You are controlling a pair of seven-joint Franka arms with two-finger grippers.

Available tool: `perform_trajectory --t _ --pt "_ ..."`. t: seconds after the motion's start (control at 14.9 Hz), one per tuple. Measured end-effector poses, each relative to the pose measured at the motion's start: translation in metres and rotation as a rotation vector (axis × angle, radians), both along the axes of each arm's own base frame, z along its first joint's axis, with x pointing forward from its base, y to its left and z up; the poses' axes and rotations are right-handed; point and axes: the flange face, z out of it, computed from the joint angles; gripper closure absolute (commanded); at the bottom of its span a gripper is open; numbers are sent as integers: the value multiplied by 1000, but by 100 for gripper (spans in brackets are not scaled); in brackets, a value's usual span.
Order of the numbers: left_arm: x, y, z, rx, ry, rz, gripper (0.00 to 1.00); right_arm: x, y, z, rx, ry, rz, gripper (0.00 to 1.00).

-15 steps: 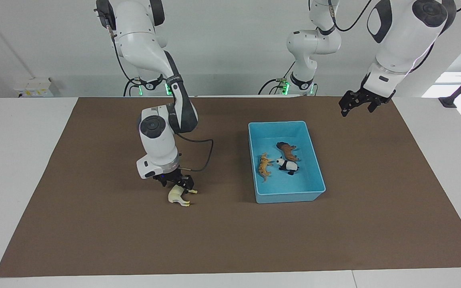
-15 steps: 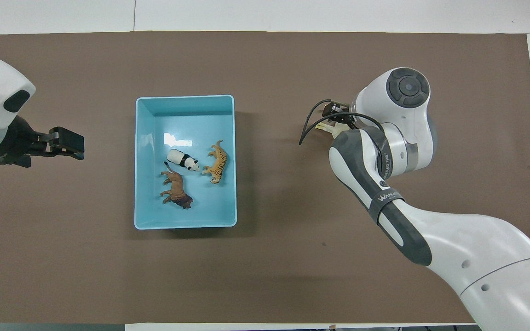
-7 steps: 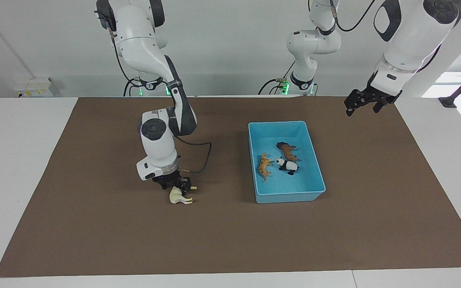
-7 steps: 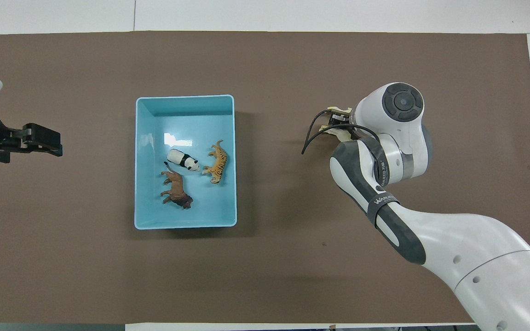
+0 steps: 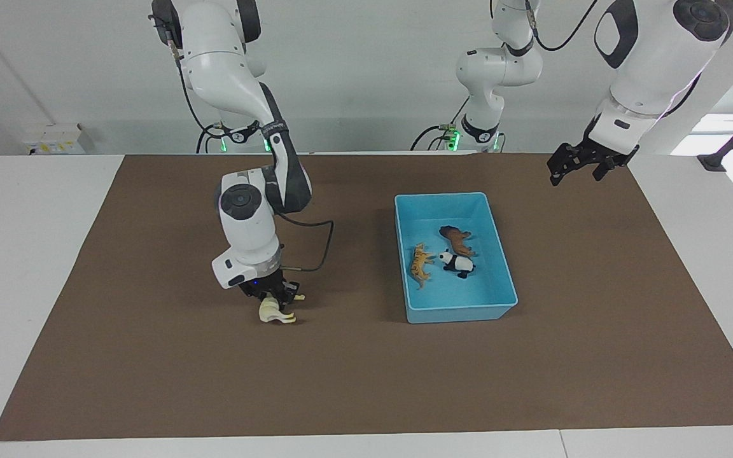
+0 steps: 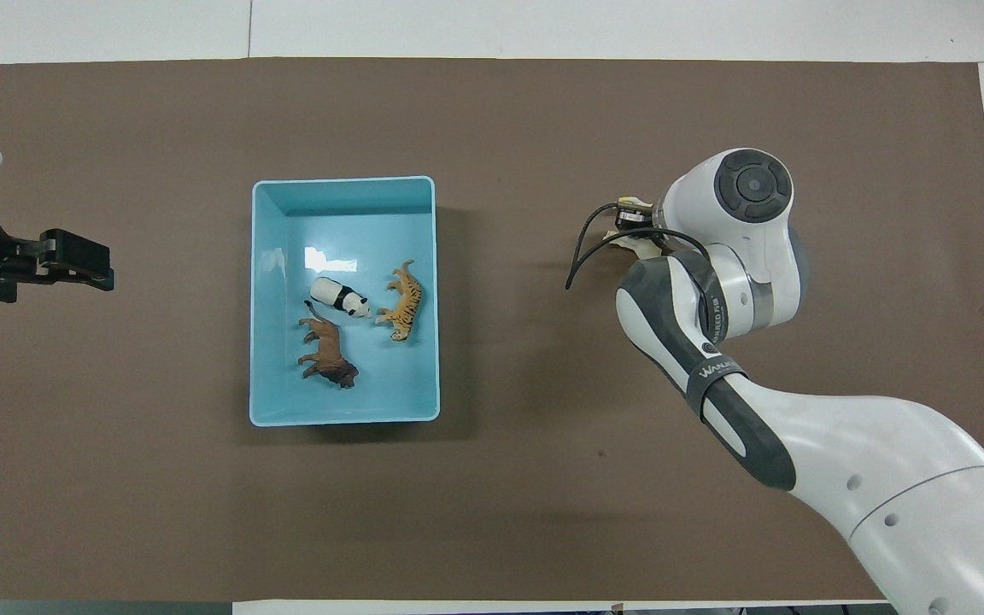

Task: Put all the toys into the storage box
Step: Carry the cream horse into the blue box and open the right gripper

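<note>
Facing view: the right gripper is closed on the horse, low over the mat toward the right arm's end, apart from the box. The box sits mid-mat with the tiger, lion and panda lying inside. The left gripper waits open over the mat's side edge by the left arm's base.

Overhead view: the right arm's wrist hides most of the horse. The left gripper hangs over the mat's edge at the left arm's end.
</note>
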Motion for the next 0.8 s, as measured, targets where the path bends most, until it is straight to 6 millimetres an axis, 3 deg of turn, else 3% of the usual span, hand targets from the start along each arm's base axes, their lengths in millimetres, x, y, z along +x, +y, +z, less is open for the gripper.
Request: perform_trajectory --t 0.27,0.33,0.54,0.67,0.8 --pt "0 3 -1 0 3 6 0 17 26 83 7 23 27 100" --pt "0 6 -1 0 3 11 0 17 42 104 23 6 45 100" --pt "0 8 -1 0 3 14 0 -6 136 148 81 -59 61 100" --pt "0 7 -1 0 3 13 0 -30 202 161 124 -84 86 100" --pt "0 7 -1 0 3 13 0 -49 248 163 179 -99 124 100"
